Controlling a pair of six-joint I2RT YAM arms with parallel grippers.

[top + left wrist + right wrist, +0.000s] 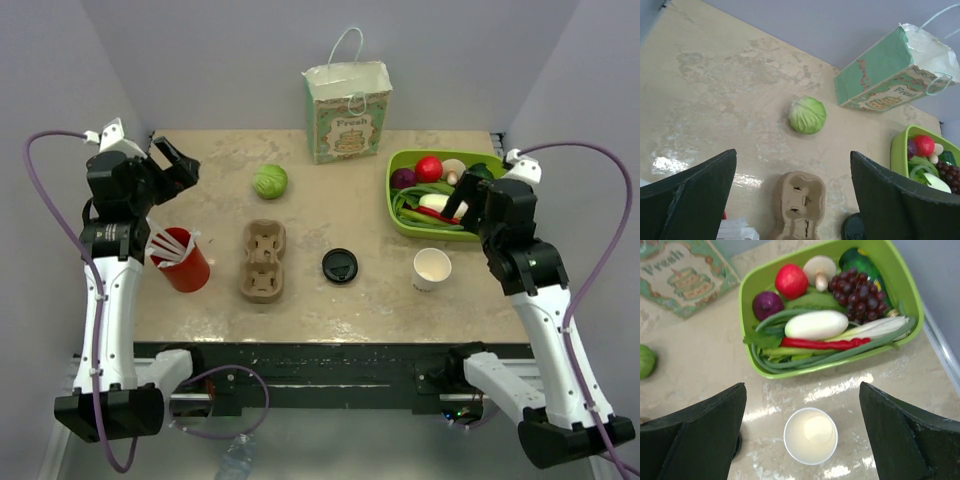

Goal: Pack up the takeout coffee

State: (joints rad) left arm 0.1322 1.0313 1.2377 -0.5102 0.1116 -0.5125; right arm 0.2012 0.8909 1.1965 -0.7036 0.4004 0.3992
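The takeout coffee is a small white paper cup (810,435), round and rolled at the rim, bare of any lid, its inside a smooth pale cream. It stands upright on the mottled beige stone-look table (220,150), just in front of the near rim of a glossy lime-green plastic tray (747,290). The tray is heaped with vegetables, dark grapes and a mushroom.

The right claw (801,390) hangs above that spot with its two dark, wedge-shaped fingers spread wide, holding nothing. In the right wrist view the cup sits between the fingers, farther from the camera than their tips and not touching either.

To the cup's left lies a loose flat black plastic lid (340,265), then a moulded brown pulp cup carrier (265,261) with two wells. Beyond that is a red cup (183,260) of white utensils. A crinkled green cabbage (807,115) rests farther back, and a teal printed paper bag (347,110) with white string handles stands at the rear.

The left claw (792,155) is raised over the table's far left side, well apart from the paper cup. Its fingers are likewise parted and empty.
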